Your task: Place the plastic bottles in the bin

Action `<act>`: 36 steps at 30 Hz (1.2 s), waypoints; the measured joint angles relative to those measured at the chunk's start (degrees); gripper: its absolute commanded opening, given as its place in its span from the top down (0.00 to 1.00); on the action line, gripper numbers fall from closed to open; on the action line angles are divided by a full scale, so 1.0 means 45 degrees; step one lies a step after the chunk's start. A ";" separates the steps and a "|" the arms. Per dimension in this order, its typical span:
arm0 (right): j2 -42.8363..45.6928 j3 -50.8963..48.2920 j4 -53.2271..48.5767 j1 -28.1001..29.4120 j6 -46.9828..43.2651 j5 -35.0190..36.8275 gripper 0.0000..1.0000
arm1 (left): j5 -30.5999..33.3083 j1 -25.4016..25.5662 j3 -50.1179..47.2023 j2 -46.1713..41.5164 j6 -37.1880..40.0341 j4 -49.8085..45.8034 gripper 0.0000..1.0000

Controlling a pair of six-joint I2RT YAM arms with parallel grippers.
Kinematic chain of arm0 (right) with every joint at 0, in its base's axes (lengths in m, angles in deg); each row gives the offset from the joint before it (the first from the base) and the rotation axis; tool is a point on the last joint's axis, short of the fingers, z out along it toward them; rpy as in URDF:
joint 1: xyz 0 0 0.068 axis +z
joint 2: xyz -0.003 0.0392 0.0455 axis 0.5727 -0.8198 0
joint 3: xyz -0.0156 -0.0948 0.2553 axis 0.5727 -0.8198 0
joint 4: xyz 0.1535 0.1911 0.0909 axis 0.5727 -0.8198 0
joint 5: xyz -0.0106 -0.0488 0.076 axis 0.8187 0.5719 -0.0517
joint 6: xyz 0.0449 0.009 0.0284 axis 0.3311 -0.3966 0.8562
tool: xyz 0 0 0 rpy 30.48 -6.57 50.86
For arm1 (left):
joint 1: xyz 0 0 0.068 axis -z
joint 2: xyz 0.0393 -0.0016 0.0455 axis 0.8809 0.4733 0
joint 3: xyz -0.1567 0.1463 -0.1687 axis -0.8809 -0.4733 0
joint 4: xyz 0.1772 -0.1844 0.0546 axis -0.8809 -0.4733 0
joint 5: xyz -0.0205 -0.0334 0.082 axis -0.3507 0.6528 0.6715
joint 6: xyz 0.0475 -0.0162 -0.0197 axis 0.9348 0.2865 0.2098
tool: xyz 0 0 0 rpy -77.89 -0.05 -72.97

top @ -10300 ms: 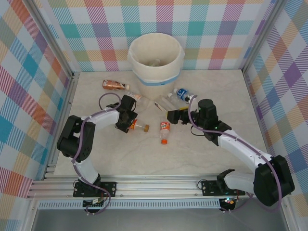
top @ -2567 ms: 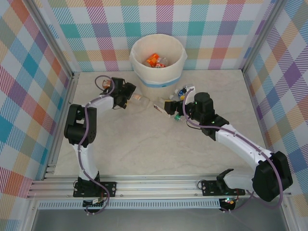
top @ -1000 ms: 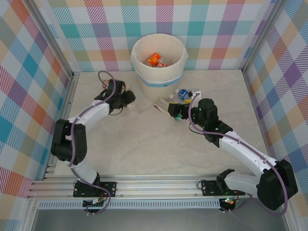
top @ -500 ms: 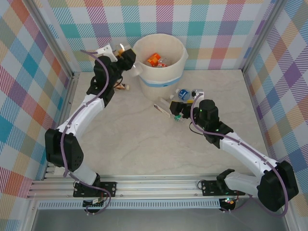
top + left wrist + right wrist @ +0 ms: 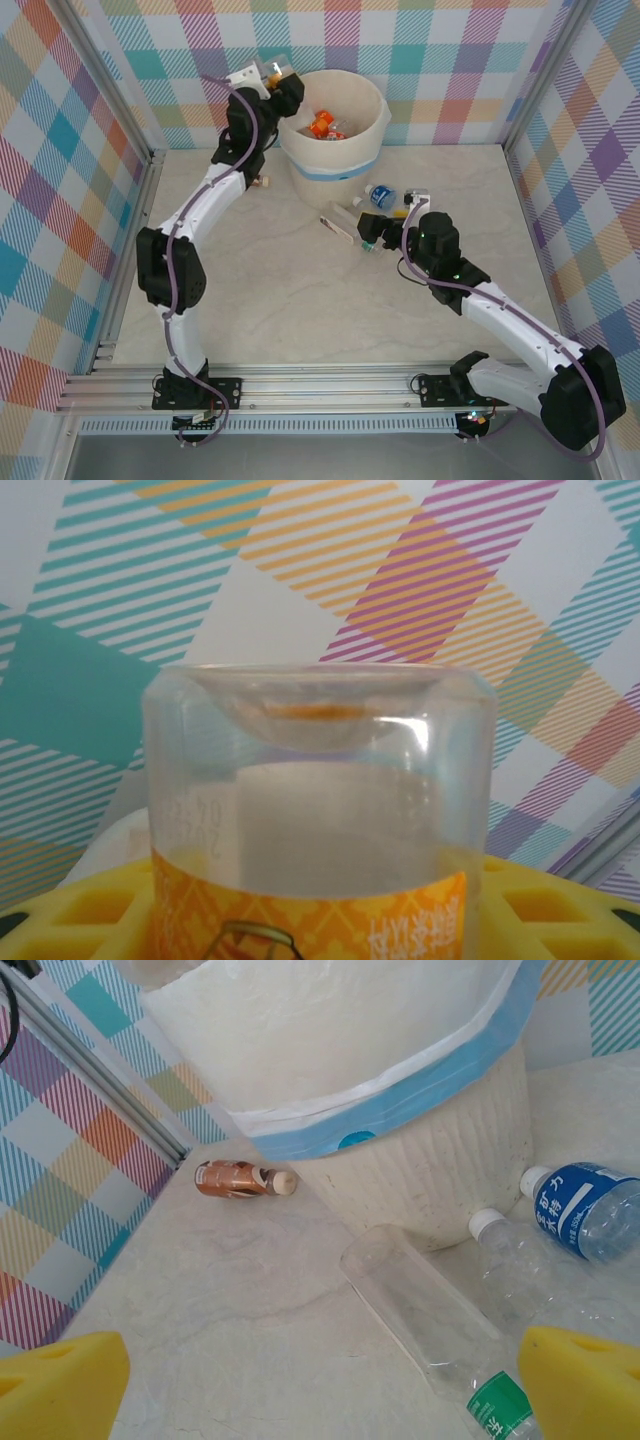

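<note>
The left gripper (image 5: 320, 935) is clenched on a clear orange-label bottle (image 5: 320, 810). Its yellow pads (image 5: 80, 920) press in on either side of the label, and the bottle's base points away from the wrist toward the checked wall (image 5: 480, 570). From above, the left gripper (image 5: 283, 88) is raised at the left rim of the bin (image 5: 372, 128), right at the edge of the opening, and the arm is stretched far up from its base. Orange-labelled bottles (image 5: 322, 125) already lie inside on the liner.

The right gripper (image 5: 320, 1390) is spread wide and grasps nothing, its yellow fingertips (image 5: 60, 1380) well apart well above the tabletop (image 5: 230, 1300). A clear green-label bottle (image 5: 440, 1330) lies on its side between the fingertips, nearer the right one, with its label end toward the camera. Beyond it a white-capped clear bottle (image 5: 500, 1260) and a blue-label bottle (image 5: 590, 1210) lie against the foot of the bin (image 5: 430, 1160). A brown bottle (image 5: 235, 1178) lies further left, near the wall.

The step in hand looks like the drop. The left arm probably needs to carry the orange-label bottle a little further over the opening, then let go so it falls inside and not onto the rim. The right arm seems set for the next pick. It would have to move forward and to the right so the green-label bottle sits centred between the fingertips, then close across the body without nudging the two bottles beside it.
</note>
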 measured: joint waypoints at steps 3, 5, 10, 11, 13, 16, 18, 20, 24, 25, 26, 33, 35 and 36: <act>0.0044 -0.0010 -0.0024 0.0000 -0.0015 0.0068 0.00 | 0.0117 0.0155 0.2166 0.1083 0.0267 -0.1933 0.17; 0.0058 -0.0073 -0.0019 0.0000 -0.0063 0.0253 0.00 | 0.0097 0.0277 0.4172 0.1923 0.0753 -0.3730 0.11; -0.0393 -0.0277 -0.0010 -0.0005 -0.0359 0.0578 0.00 | 0.0039 0.0534 0.6115 0.2438 0.1797 -0.6309 0.00; -0.0656 -0.0277 -0.0005 -0.0015 -0.0461 0.0588 0.00 | 0.0039 0.0544 0.6071 0.2346 0.1938 -0.6679 0.00; -0.1331 -0.0248 -0.0097 -0.0015 -0.0622 0.0617 0.00 | 0.0019 0.0549 0.5717 0.2035 0.2176 -0.7223 0.00; -0.2744 0.0291 -0.1030 -0.0015 -0.0962 0.0559 0.00 | -0.0131 0.0559 0.4595 0.1166 0.2380 -0.7674 0.00; -0.3638 0.0889 -0.1729 -0.0024 -0.1365 0.0248 0.00 | -0.0403 0.0559 0.3424 0.0262 0.2516 -0.7529 0.00; -0.4454 0.1501 -0.2268 -0.0024 -0.1875 -0.0243 0.00 | -0.0743 0.0559 0.1919 -0.1010 0.2633 -0.7271 0.00; -0.5610 0.2176 -0.2788 -0.0024 -0.2841 -0.0675 0.00 | -0.0913 0.0559 -0.0214 -0.3458 0.2798 -0.6586 0.00; -0.5926 0.2317 -0.2905 -0.0024 -0.3075 -0.0607 0.00 | -0.0792 0.0559 -0.0627 -0.4036 0.2778 -0.6271 0.00; -0.6217 0.2458 -0.3031 -0.0024 -0.3240 -0.0452 0.00 | -0.0675 0.0559 -0.1039 -0.4580 0.2730 -0.5882 0.00; -0.7873 0.3886 -0.3701 -0.0267 -0.4750 -0.0719 0.00 | 0.0131 0.0559 -0.5251 -0.7057 0.1224 -0.2399 0.00; -0.8344 0.4483 -0.3759 -0.0296 -0.4969 -0.0690 0.01 | 0.0325 0.0559 -0.6620 -0.7227 0.0665 -0.1851 0.00; -0.8563 0.4726 -0.3764 -0.0296 -0.5076 -0.0675 0.01 | 0.0408 0.0559 -0.7106 -0.7227 0.0442 -0.1851 0.00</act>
